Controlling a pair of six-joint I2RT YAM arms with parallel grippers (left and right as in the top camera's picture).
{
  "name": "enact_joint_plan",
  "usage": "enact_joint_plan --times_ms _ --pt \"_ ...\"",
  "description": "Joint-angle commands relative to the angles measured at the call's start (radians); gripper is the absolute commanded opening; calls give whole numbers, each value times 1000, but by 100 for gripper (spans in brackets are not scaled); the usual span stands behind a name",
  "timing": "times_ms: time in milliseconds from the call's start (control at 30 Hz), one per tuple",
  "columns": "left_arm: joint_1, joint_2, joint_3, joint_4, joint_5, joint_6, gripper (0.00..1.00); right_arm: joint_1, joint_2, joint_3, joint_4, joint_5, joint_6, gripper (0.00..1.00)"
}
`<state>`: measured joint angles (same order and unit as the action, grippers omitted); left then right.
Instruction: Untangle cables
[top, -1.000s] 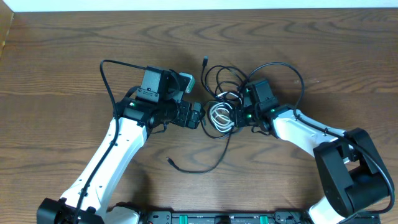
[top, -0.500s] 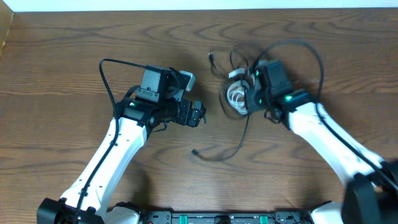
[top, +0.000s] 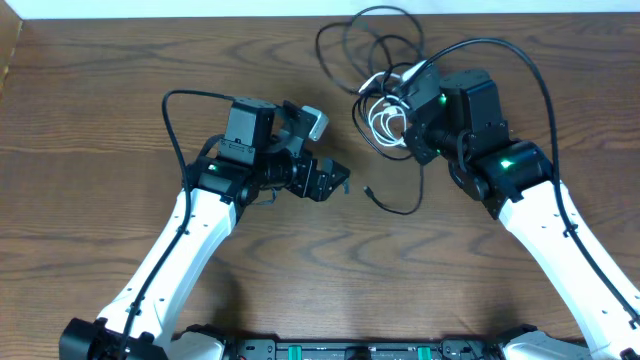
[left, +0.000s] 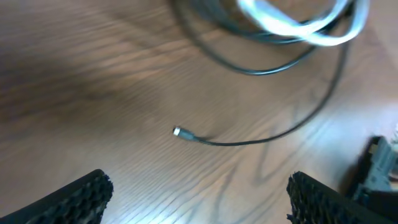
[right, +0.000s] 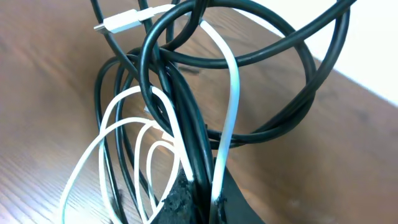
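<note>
Cables (top: 385, 118): in the overhead view I see a tangle of black loops and a white coil bunched at the far middle of the wooden surface (top: 90, 110). It is pinched by the right gripper (top: 408, 108), whose jaws are closed on the bundle. Further black loops spread beyond it toward the far edge, and one loose black cord (top: 372, 192) trails back toward the near side. The left gripper (top: 335, 180) stands apart to the left of the bundle, jaws spread wide and holding nothing. In the left wrist view, its textured fingertips (left: 81, 199) sit at the lower corners with bare wood between them. The loose black cord lies ahead on the surface and ends in a small plug end (left: 177, 131), while the white cord (left: 298, 31) crosses the top, blurred. In the right wrist view, the jaws are shut at the bottom edge on several black cords (right: 186, 124) and strands of the white cord, whose white plug (right: 121, 23) points left at the top. The pinched part of the bundle is held up off the wood.
</note>
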<state>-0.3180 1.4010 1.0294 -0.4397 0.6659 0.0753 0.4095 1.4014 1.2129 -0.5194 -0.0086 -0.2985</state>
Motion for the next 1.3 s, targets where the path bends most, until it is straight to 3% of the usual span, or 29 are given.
enact_joint_plan --times_ms 0,167,467,700,833,1067,1267 --pt "-2 5 22 16 117 82 90 -2 -9 20 1 -20 -329 1" --pt "-2 5 22 15 151 144 87 -4 -9 20 2 -20 -471 1" --pt "-2 5 22 18 176 480 86 -4 -9 20 -71 -21 -602 1" --pt "-2 5 22 49 -134 486 87 -4 -9 20 -150 -34 -646 1" --pt "-2 5 22 61 -184 492 87 -4 -9 20 -190 -76 -695 1" --pt "-2 -13 22 65 -140 654 87 -4 -8 20 -233 -81 -808 1" --pt "-2 -23 22 117 77 665 87 -4 -8 20 -241 -221 -838 1"
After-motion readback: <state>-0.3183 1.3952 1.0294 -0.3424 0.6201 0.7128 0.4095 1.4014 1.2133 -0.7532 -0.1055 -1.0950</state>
